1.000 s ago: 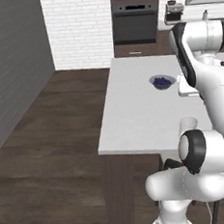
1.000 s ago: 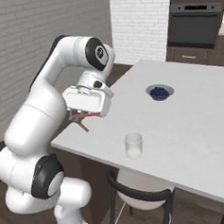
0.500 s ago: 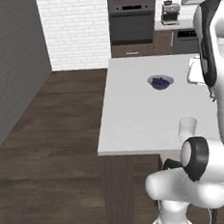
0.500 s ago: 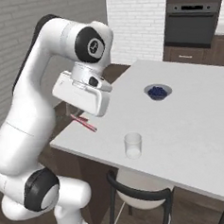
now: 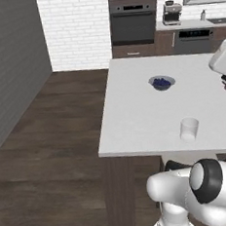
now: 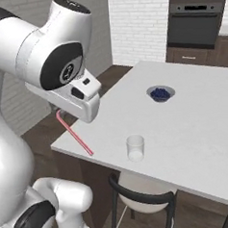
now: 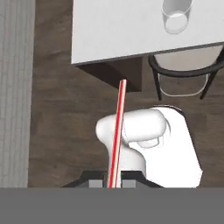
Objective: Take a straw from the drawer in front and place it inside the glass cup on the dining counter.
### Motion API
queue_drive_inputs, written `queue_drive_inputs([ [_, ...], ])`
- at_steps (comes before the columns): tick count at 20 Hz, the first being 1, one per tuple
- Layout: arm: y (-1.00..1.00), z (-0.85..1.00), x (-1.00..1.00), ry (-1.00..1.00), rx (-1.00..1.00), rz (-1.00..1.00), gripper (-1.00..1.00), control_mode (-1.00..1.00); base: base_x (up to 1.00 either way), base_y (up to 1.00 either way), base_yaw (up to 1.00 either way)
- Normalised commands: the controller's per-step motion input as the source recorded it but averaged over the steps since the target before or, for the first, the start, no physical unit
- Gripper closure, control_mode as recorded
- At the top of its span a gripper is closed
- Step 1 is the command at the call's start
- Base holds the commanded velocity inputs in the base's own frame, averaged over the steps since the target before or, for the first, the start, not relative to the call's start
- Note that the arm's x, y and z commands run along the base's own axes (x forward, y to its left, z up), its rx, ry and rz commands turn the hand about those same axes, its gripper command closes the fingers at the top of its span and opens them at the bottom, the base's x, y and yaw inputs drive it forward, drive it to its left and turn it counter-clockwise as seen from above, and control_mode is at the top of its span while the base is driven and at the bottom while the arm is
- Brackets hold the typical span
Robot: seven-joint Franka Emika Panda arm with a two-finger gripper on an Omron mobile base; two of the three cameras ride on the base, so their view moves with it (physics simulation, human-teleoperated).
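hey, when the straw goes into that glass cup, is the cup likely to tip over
Possibly. The glass cup looks small and light, while the straw is far longer, so a leaning straw could lever it. The cup stands upright on the flat counter, which helps.

Bare white slab dining counter [image 6: 194,125] surrounds the small clear glass cup [image 6: 135,147] at lower centre of the right base view; the shallow blue bowl [image 6: 160,93] sits well apart, upper right, leaving open passage between
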Motion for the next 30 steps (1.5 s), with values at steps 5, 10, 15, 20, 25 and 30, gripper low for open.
queue_drive_inputs([
  [5,-0.02,0.0,0.64,-0.66,-0.08,0.0,1.0,-1.0,0.0,0.0,0.0],
  [10,-0.15,0.0,0.36,-0.59,-0.02,0.0,1.0,-1.0,0.0,0.0,0.0],
  [15,-0.42,0.0,0.18,-0.26,0.1,-0.07,1.0,-1.0,0.0,0.0,0.0],
  [20,-0.44,0.0,0.24,-0.06,0.25,-0.11,1.0,-1.0,0.0,0.0,0.0],
  [25,-0.29,-0.01,0.31,-0.01,0.33,-0.03,1.0,-1.0,0.0,0.0,0.0],
  [30,-0.16,-0.16,0.45,0.0,0.25,0.0,1.0,-1.0,0.0,0.0,0.0],
])
